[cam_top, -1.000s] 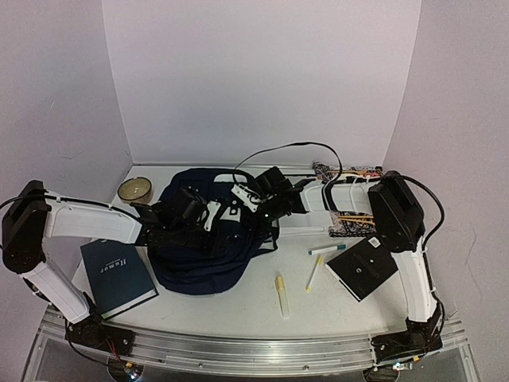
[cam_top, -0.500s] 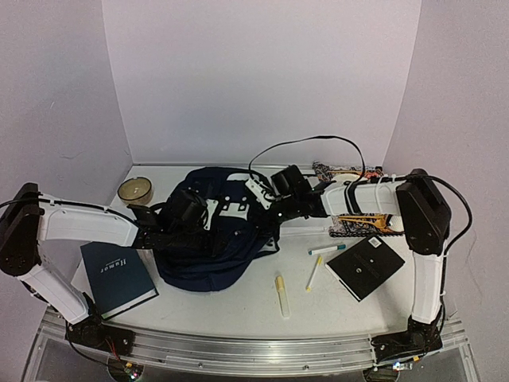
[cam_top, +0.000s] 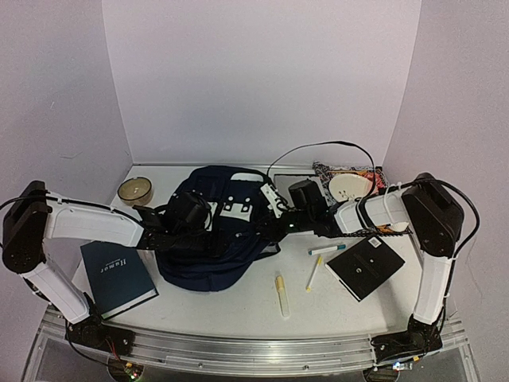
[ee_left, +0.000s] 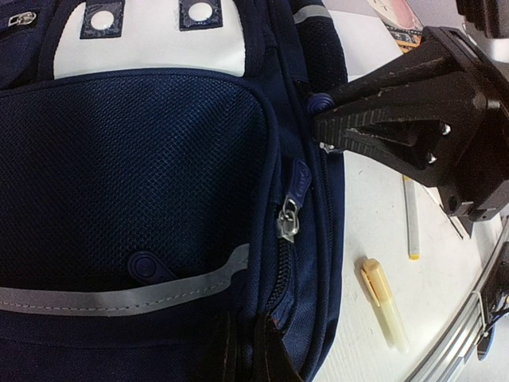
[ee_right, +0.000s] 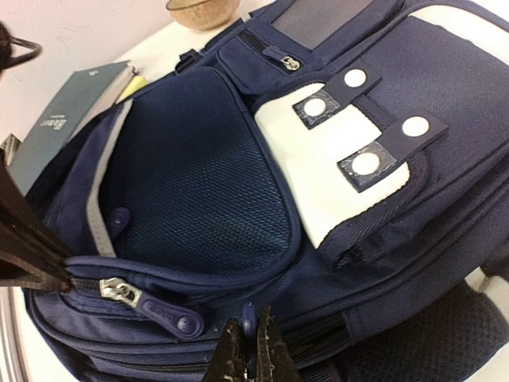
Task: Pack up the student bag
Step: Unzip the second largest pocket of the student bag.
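The student bag is a navy backpack with white patches, lying flat mid-table with its front up. My left gripper reaches in from the left and is shut on the bag's fabric beside a zipper; its fingertips pinch the seam below a silver zipper slider. My right gripper reaches in from the right and is shut on a blue zipper pull tab on the bag's side. The right gripper also shows in the left wrist view. A second zipper pull lies just to the left of it.
A dark hardcover book lies left of the bag, and a small bowl sits at the back left. A yellow highlighter, two pens and a black pad lie to the right. A patterned placemat with plates and cutlery on it lies at the back right.
My right gripper has moved right and nearer with the zipper pull in it, and its arm has swung right. The bag has spread flatter, showing its white patches. My left gripper barely moved.
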Robot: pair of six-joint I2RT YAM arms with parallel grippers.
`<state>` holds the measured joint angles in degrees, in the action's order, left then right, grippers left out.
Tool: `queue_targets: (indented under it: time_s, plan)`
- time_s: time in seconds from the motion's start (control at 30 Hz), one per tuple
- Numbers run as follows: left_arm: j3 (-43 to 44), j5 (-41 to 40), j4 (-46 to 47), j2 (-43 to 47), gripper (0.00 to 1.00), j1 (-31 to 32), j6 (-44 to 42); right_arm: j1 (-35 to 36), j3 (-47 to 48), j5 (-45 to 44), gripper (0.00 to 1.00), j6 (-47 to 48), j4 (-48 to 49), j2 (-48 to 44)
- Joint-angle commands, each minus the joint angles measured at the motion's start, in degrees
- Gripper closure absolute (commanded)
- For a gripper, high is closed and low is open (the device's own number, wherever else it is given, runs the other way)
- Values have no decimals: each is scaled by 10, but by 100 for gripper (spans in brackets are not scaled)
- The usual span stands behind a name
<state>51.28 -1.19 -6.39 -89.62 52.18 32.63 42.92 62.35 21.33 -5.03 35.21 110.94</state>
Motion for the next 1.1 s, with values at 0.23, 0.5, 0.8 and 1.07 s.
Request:
queue_targets:
  time_s: [0.23,0.5,0.8,1.07]
  plan:
    - [22,-49,44,-40,100,-31,66,37,-64,117,98,-88,120,-46]
    - [22,-39,75,-48,100,-31,82,101,-92,71,95,-104,200,-52]
    - [25,-26,95,-56,100,-30,56,113,-100,25,73,-117,175,-70]
    - [-16,-51,95,5,77,-29,17,109,-97,-89,52,-137,52,-122]
